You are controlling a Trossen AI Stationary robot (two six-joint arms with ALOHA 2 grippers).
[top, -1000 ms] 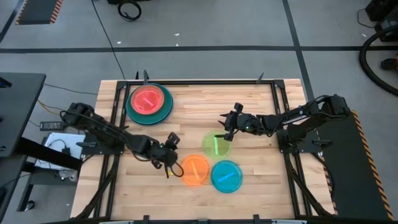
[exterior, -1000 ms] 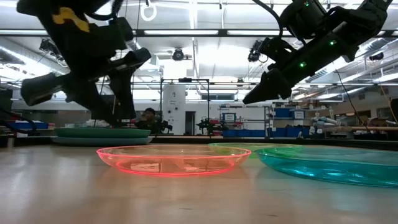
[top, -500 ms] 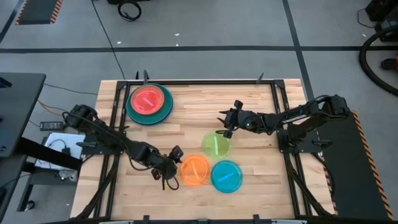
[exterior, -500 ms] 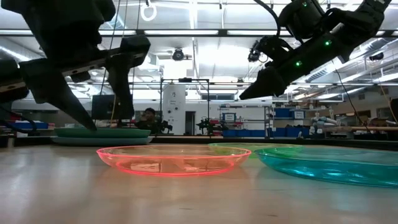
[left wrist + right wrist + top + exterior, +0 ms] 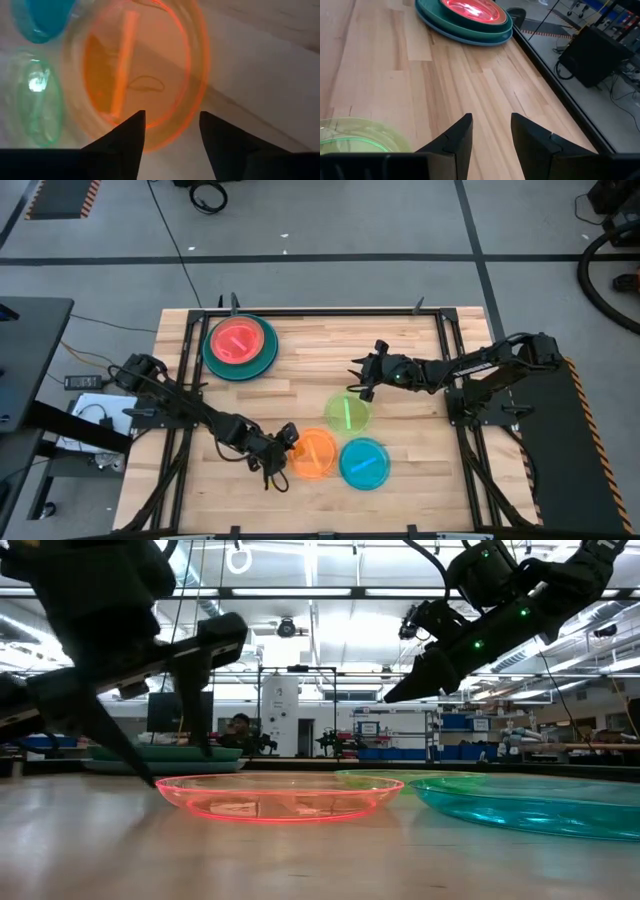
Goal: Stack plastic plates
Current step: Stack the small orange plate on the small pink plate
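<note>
A stack of plates [image 5: 240, 346] with a translucent pink plate [image 5: 236, 339] on top sits at the table's far left; it also shows in the right wrist view [image 5: 465, 15]. Three small translucent plates lie flat toward the near side: green [image 5: 347, 415], orange [image 5: 314, 453] and light blue [image 5: 364, 463]. My left gripper [image 5: 283, 448] is open and low at the orange plate's left rim [image 5: 170, 137], one finger on either side of it. My right gripper [image 5: 358, 383] is open and hovers above the green plate's far edge [image 5: 360, 137]. My left gripper stands with its open fingers [image 5: 131, 131] slanting down from the table's left, one finger over the orange plate's inside and one outside its rim [image 5: 160, 783]. Whether either finger touches the rim I cannot tell. The plate lies flat on the table.
A dark metal frame [image 5: 190, 350] runs along the table's edges. Bare wood [image 5: 330, 345] lies between the stack and the three small plates. The light blue plate [image 5: 530, 805] sits right beside the orange one [image 5: 280, 797]. A person shows far off in the room [image 5: 240, 730].
My left gripper has moved toward the table's near edge and a little to the right, and has come down to the orange plate's left rim. It has stayed open. The plates have not moved.
</note>
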